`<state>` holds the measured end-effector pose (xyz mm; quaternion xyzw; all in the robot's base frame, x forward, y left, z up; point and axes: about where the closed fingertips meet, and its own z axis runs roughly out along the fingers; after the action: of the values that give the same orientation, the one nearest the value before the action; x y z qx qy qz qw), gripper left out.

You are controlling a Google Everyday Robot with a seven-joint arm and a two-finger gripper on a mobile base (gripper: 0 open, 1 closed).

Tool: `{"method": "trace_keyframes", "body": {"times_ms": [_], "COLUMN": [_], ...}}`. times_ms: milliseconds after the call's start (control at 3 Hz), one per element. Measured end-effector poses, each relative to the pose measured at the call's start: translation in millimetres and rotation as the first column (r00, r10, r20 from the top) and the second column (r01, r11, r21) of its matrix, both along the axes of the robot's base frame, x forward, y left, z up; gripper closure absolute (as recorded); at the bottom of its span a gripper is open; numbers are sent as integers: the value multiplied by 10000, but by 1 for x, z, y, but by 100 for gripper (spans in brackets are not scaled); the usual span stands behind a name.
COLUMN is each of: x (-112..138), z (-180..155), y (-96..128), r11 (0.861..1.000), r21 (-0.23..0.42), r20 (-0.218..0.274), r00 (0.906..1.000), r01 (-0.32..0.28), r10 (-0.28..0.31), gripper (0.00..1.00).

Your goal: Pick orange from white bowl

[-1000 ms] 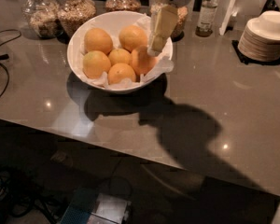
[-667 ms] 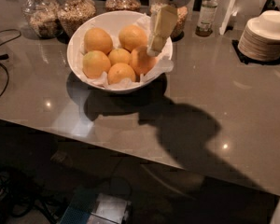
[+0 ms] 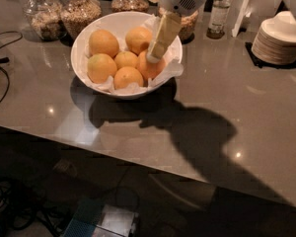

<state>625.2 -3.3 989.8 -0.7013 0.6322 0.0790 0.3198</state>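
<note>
Glossy grey table under a broad shadow — glass jars and stacked plates along its far edge, cables on the dim floor below. The gripper hangs over its far middle.

The one camera is looking down steeply from above the near side of the glossy grey stone countertop, facing its far edge; it is sitting fairly near, framing the wide round glossy white bowl upper left of centre and the dark floor along the bottom. The pale two-finger gripper is entering from the top edge, hanging over the bowl's right side.
</note>
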Motion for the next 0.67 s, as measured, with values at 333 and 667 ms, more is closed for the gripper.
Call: {"method": "trace_keyframes", "body": {"times_ms": [333,667], "x": [11,15], "z": [-7,-16], "y": [11,13], "r11": [9992,9978], "r21": [384,495], "r20": [-178,-448], "r00": [9997,9981], "r01": [146,451], "r10": [-139,-429], "gripper": [0,18]}}
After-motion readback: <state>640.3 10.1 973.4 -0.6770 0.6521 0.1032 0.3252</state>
